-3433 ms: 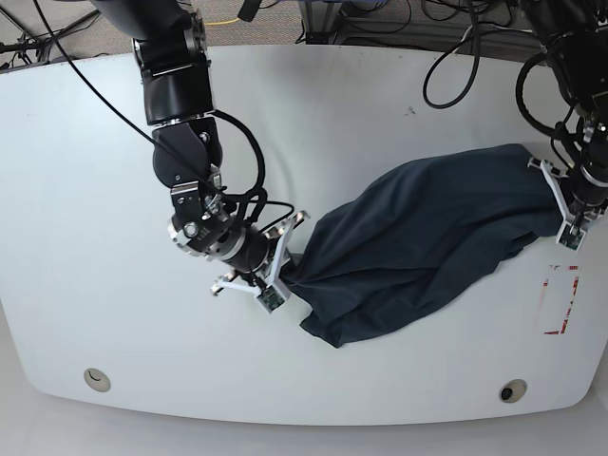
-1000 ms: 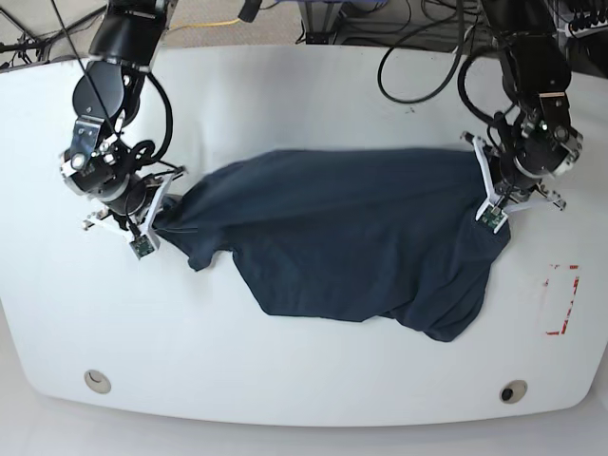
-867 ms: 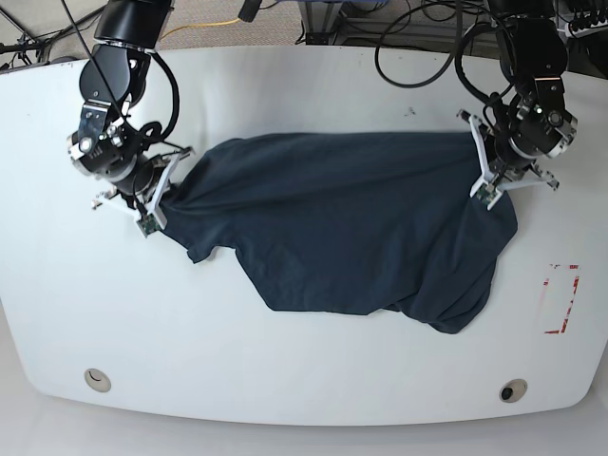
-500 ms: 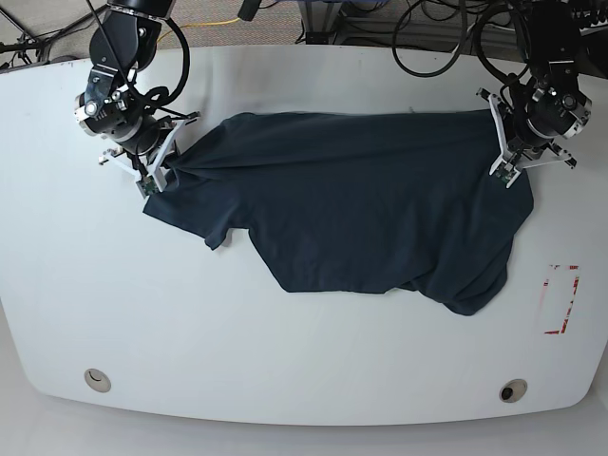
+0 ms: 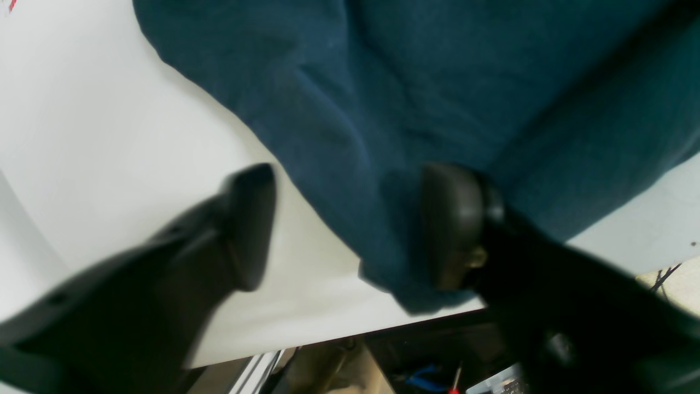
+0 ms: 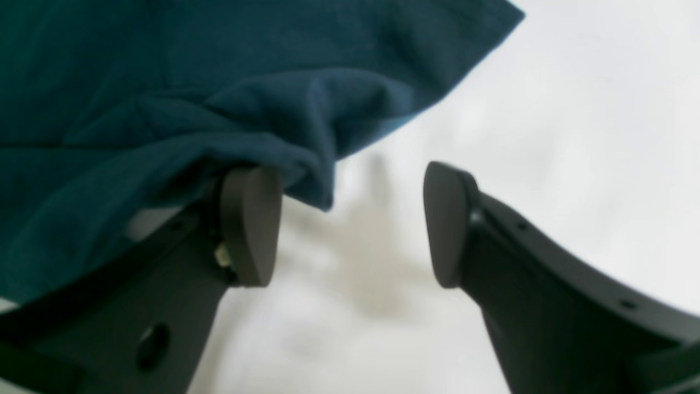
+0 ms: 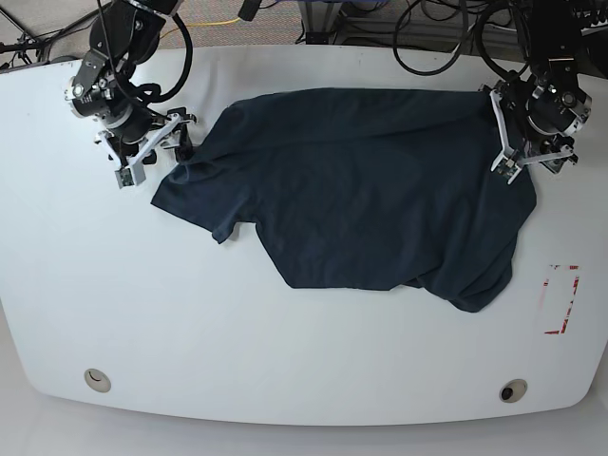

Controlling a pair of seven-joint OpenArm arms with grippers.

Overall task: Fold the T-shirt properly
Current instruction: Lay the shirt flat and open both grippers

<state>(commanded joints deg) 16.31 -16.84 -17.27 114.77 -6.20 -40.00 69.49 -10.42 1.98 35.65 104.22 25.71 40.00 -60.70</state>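
The dark navy T-shirt (image 7: 361, 190) lies spread across the far half of the white table (image 7: 285, 361), rumpled at its lower right. My right gripper (image 7: 155, 152) stands open at the shirt's left end. In the right wrist view the T-shirt (image 6: 164, 82) has a bunched fold at the left fingertip, and bare table shows in the right gripper (image 6: 350, 224). My left gripper (image 7: 513, 142) is open at the shirt's right top corner. In the left wrist view the T-shirt (image 5: 437, 82) edge runs under the open left gripper (image 5: 350, 224), loose against the right finger.
A red-outlined rectangle (image 7: 560, 299) is marked near the table's right edge. Two round fittings (image 7: 95, 380) (image 7: 513, 390) sit near the front edge. Cables (image 7: 427, 47) hang beyond the far edge. The shirt's corner (image 5: 415, 295) stops short of that edge.
Both arms carried the shirt toward the far edge and stretched it wide. Both grippers, shut on the shirt's ends half a second ago, now stand open and the cloth lies loose.
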